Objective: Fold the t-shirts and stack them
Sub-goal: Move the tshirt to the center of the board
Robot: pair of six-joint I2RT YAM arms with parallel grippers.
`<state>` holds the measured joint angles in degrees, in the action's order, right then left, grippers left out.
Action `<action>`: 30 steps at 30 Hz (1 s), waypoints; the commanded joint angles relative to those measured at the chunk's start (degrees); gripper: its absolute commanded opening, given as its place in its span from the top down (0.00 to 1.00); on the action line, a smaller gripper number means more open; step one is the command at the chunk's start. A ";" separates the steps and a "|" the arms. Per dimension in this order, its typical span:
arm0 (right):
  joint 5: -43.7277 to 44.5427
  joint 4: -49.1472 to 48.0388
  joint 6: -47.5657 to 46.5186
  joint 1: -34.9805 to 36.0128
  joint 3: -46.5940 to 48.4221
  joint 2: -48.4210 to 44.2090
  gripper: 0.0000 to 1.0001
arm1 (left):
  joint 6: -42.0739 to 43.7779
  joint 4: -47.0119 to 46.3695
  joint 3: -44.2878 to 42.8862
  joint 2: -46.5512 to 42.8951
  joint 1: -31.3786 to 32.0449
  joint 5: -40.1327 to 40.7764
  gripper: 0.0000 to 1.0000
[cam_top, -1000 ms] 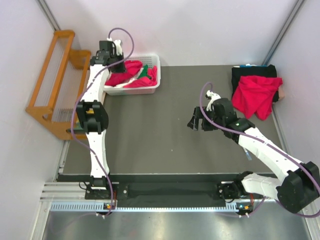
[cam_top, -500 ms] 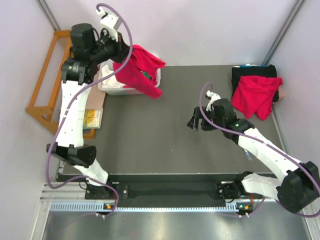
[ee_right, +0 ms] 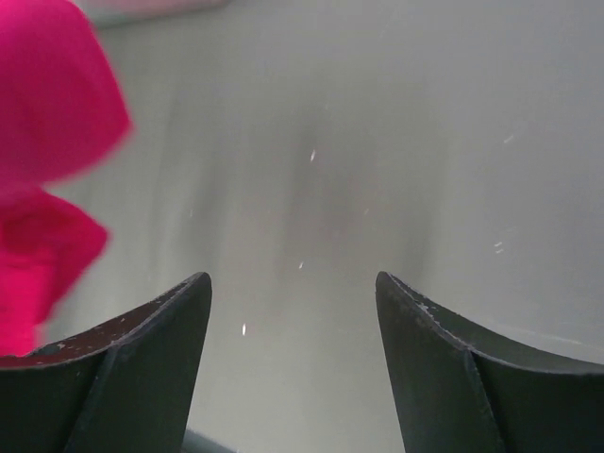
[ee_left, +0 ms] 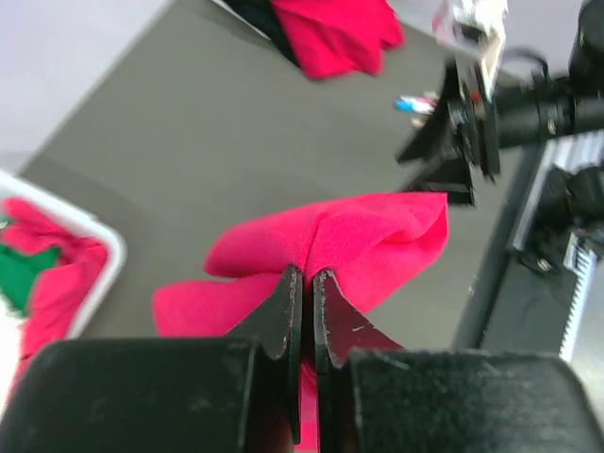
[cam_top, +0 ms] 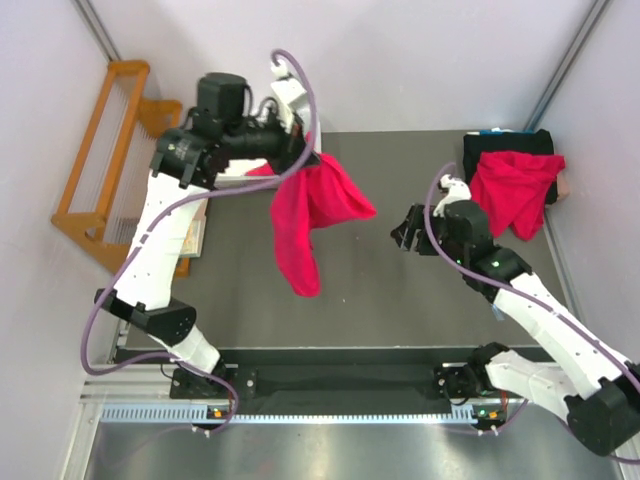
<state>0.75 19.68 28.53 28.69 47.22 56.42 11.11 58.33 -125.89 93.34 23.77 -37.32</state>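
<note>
A crimson t-shirt point(cam_top: 305, 215) hangs bunched in the air over the middle of the table, with my left gripper point(cam_top: 305, 165) shut on its top edge. The left wrist view shows the jaws point(ee_left: 307, 276) pinched together on the red cloth point(ee_left: 373, 236). My right gripper point(cam_top: 408, 232) stands open to the right of the hanging shirt, apart from it, with nothing between its fingers point(ee_right: 293, 278). The shirt's edge point(ee_right: 47, 123) shows at the left of the right wrist view. A second t-shirt point(cam_top: 515, 190) lies crumpled at the back right. More red t-shirts point(ee_left: 57, 278) lie in the bin.
The white bin point(ee_left: 111, 247) at the back left also holds a green cloth point(ee_left: 24, 269); my left arm mostly hides it from above. A black cloth point(cam_top: 500, 145) lies under the back-right shirt. A wooden rack point(cam_top: 100, 150) stands by the left wall.
My left arm lifted the t-shirt out of the bin and swung it right, over the table's middle. The right gripper shifted slightly right and its jaws narrowed a little.
</note>
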 commanded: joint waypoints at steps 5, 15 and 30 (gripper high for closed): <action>9.44 -0.17 2.49 -3.11 1.73 -10.79 0.33 | 1.81 1.62 2.67 -0.98 23.50 12.52 1.00; 9.35 -0.61 3.81 -3.37 -1.52 -17.13 0.36 | -4.07 -5.23 -20.01 14.15 28.09 23.94 1.00; 9.97 -0.88 4.34 -3.29 -2.22 -19.86 0.38 | -8.39 -10.77 -19.12 26.09 28.26 36.78 1.00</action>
<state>9.47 20.16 32.64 25.69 44.88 39.11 4.84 55.83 -138.28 116.71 52.10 -9.19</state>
